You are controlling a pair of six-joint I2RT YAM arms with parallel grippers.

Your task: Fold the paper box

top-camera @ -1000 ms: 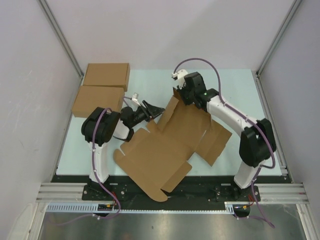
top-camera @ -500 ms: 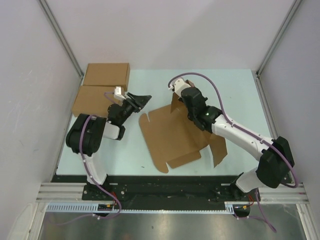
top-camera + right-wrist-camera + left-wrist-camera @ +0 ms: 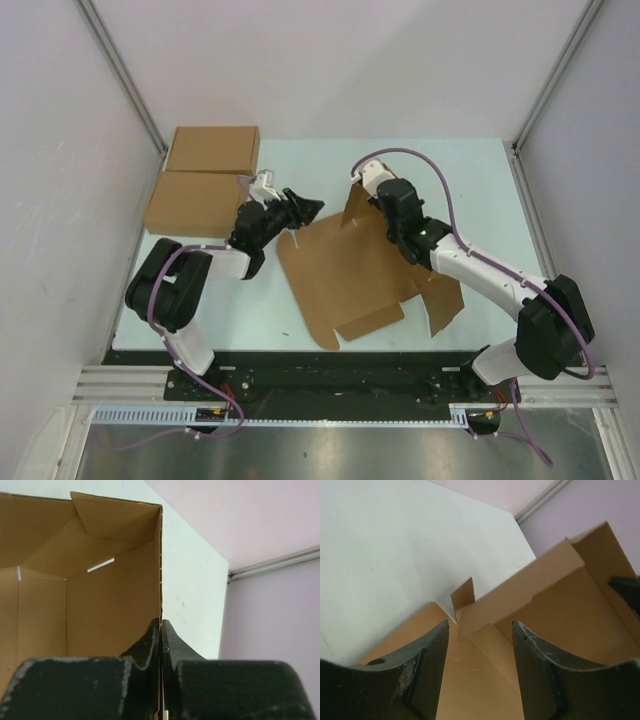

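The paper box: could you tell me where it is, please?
In the top view the paper box lies mid-table, its far flap pinched by the right gripper, the open left gripper at its far-left corner.

The paper box point(image 3: 345, 275) now lies farther from the table's near edge than before; the left gripper point(image 3: 308, 210) has swung back toward its far-left corner.

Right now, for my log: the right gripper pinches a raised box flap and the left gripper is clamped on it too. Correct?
No. The right gripper pinches a raised flap of the box, but the left gripper is open, not clamped, as the left wrist view shows.
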